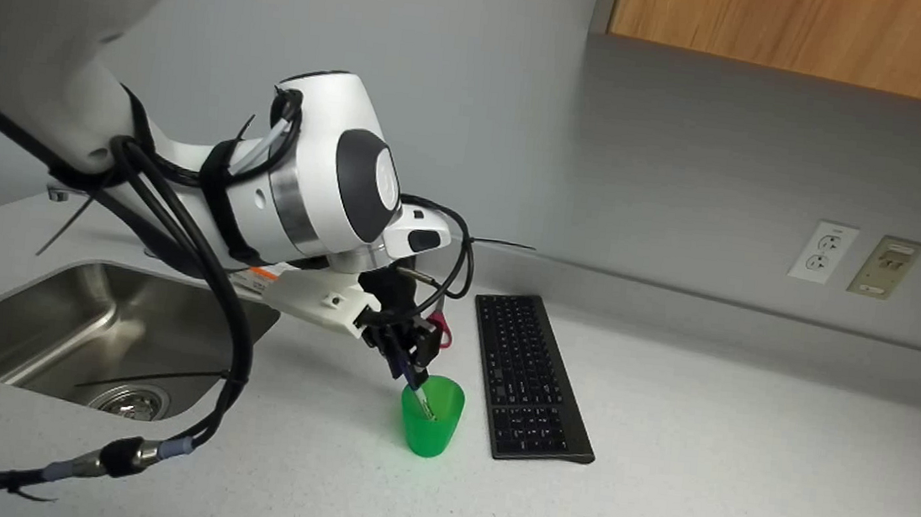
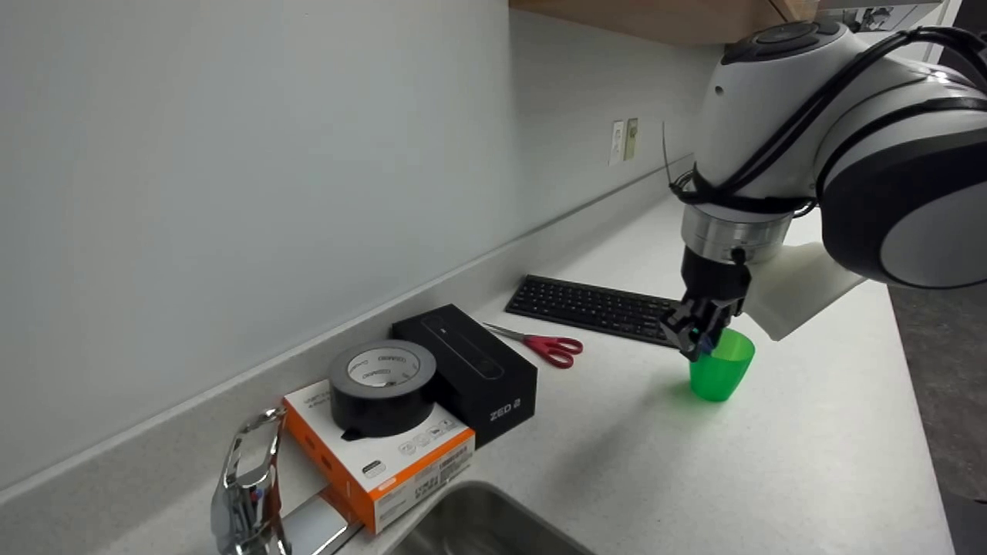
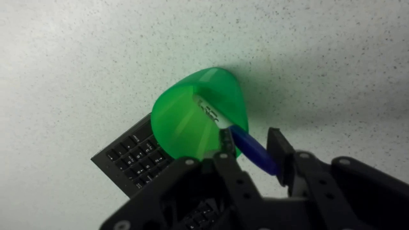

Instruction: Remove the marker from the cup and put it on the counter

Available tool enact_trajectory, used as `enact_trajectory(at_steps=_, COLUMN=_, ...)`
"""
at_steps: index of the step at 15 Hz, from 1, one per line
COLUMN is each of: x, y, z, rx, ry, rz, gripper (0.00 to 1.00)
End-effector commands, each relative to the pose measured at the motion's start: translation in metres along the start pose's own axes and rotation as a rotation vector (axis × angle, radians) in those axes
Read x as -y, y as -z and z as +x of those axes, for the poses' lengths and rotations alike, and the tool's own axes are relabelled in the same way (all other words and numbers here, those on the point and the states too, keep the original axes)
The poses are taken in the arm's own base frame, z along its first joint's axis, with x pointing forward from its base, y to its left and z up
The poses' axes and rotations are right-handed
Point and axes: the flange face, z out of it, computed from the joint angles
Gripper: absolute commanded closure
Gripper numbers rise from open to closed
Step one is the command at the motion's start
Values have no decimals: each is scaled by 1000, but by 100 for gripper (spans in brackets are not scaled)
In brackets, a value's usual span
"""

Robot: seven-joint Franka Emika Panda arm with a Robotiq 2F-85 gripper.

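The green cup [image 1: 430,440] stands upright on the pale counter [image 1: 701,484], beside the keyboard. It also shows in an exterior view [image 2: 717,382] and the wrist view [image 3: 182,127]. The marker [image 3: 254,151] leans in the cup, its white barrel inside and its blue end sticking out past the rim. My gripper [image 3: 250,138] is just above the cup rim, partly closed, with the blue end lying slantwise between its fingers. One finger touches near the barrel and the other touches the far end, so it appears shut on the marker. The marker's lower tip is hard to make out.
A black keyboard [image 1: 529,375] lies close to the cup. Red-handled scissors [image 2: 551,348], a black box [image 2: 478,370] and an orange-white box [image 2: 409,462] bearing a tape roll [image 2: 383,397] stand along the wall. A steel sink [image 1: 22,335] and faucet [image 2: 250,493] are nearby.
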Motion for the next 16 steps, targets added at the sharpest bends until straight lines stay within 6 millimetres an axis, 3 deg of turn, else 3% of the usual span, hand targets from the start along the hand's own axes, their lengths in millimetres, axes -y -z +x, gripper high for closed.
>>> enact_trajectory(at_steps=1, x=-8, y=8, z=0, rx=-20, ry=-33, rz=-35, gripper=94)
enact_trajectory(at_steps=2, x=-12, y=11, z=-1, rx=-28, ry=-38, rz=-38, gripper=99)
enact_trajectory(at_steps=8, x=-33, y=38, z=-15, rx=-87, ry=-43, rz=-23, gripper=96)
enact_trajectory(at_steps=12, x=-41, y=76, z=-46, rx=-175, ry=15, rz=52, gripper=96)
enact_trajectory(at_steps=16, x=-37, y=116, z=-78, rx=-305, ry=121, rz=162, gripper=96)
